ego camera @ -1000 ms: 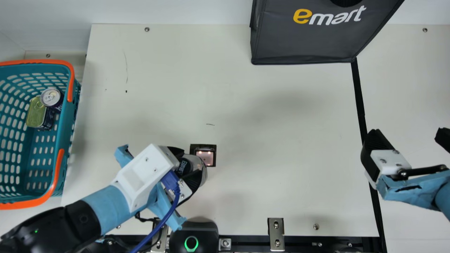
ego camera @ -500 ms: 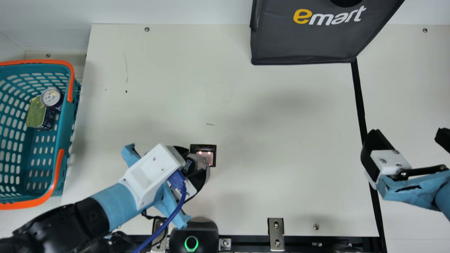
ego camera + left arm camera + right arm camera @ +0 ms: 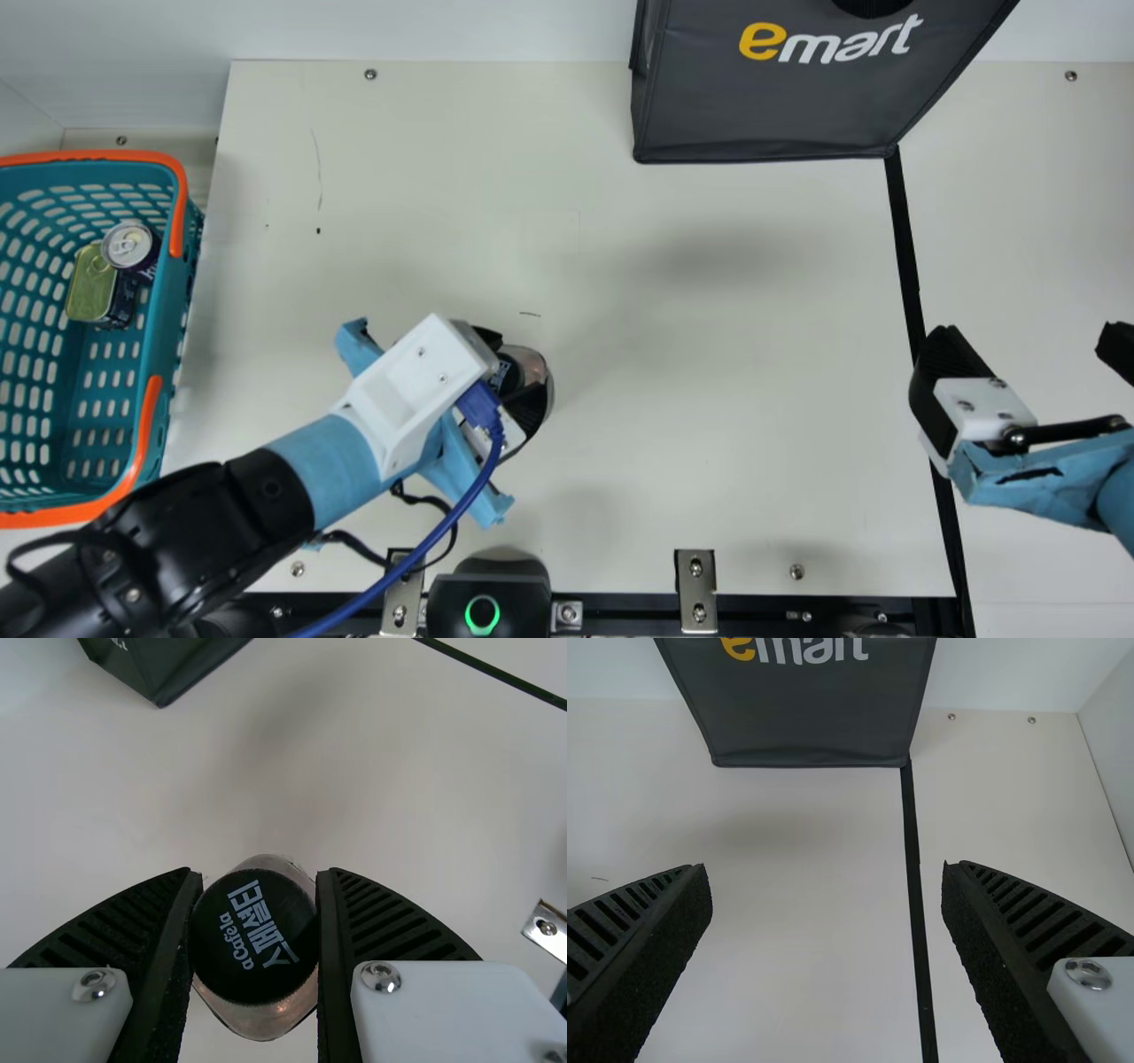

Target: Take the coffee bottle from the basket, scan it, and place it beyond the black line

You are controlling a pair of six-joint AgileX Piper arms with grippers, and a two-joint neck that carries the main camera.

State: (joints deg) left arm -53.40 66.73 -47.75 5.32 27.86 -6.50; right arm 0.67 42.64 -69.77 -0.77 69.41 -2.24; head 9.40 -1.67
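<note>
My left claw (image 3: 516, 370) has rough, matt pads (image 3: 165, 992); the basket (image 3: 168, 332) looks smooth plastic, the bag (image 3: 762, 111) matt cloth, the round can's lid (image 3: 129, 244) shiny metal.

Downward main view high above the desk (image 3: 753, 381), closer wrist views toward its far side, black line (image 3: 905, 248) in all.

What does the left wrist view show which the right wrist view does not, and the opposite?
Left wrist view: the coffee bottle, held between the left jaws, and a metal bracket.

Right wrist view: the right jaws, wide apart, two screws and a short dark mark.

Both: the dark bag, the black line and the table.
</note>
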